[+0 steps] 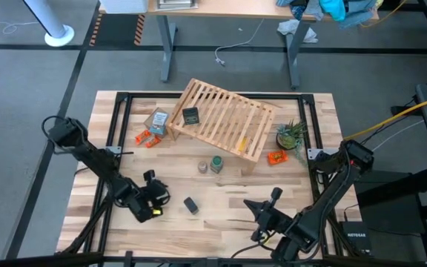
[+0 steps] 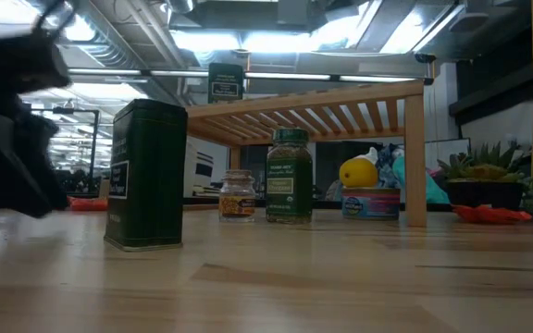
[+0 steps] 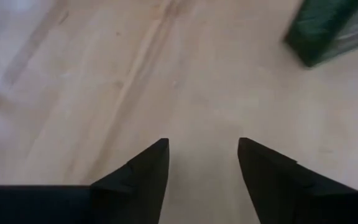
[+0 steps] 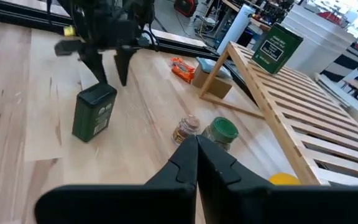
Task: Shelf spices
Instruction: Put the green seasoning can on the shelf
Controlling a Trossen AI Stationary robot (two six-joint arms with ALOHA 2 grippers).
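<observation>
Risk first: left claw sits just beside the dark tin on the tabletop; an off-centre approach could tip the tall tin, we judge. Left claw is open and holds nothing, fingers over bare wood. Right claw is closed and empty, waiting near the front edge. Second dark tin already sits on the shelf; green jar and small glass jar stand just in front of it.

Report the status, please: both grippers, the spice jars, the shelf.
Left gripper open, empty, beside dark tin. Right gripper shut, empty. One dark tin on shelf; green-lidded jar, small glass jar on table. Path clear.
</observation>
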